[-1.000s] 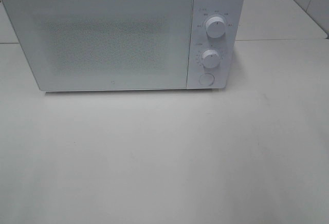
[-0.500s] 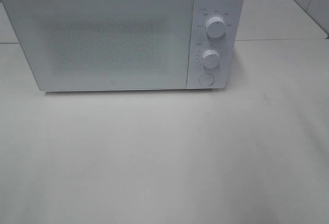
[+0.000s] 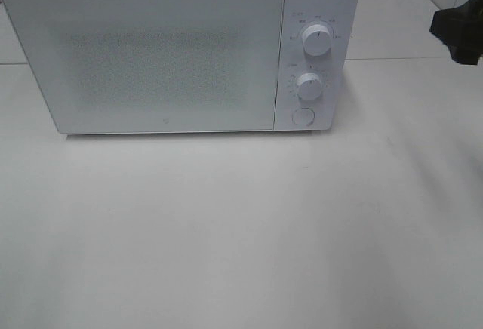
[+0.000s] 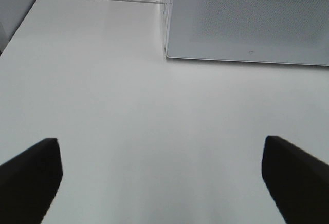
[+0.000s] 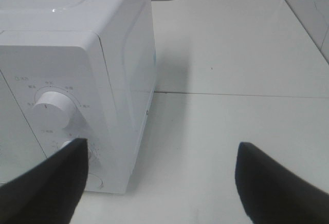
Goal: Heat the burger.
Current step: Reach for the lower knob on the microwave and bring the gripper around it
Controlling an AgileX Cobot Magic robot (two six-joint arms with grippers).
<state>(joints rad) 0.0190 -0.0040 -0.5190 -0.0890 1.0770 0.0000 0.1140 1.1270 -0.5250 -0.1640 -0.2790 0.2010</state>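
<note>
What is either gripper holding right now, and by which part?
Nothing is held. The left gripper is open over the table, and the right gripper is open beside the microwave, with nothing between the fingers of either.

Shut microwave (image 3: pixel 151 57) blocks rear; table (image 3: pixel 241 231) front passable.

Gleaming faintly, smooth white box-shaped plastic microwave (image 3: pixel 179 50); showing fine dotted grain, its pale flat door panel (image 3: pixel 143 61); lying matt and smooth, white tabletop (image 3: pixel 226 231).
</note>
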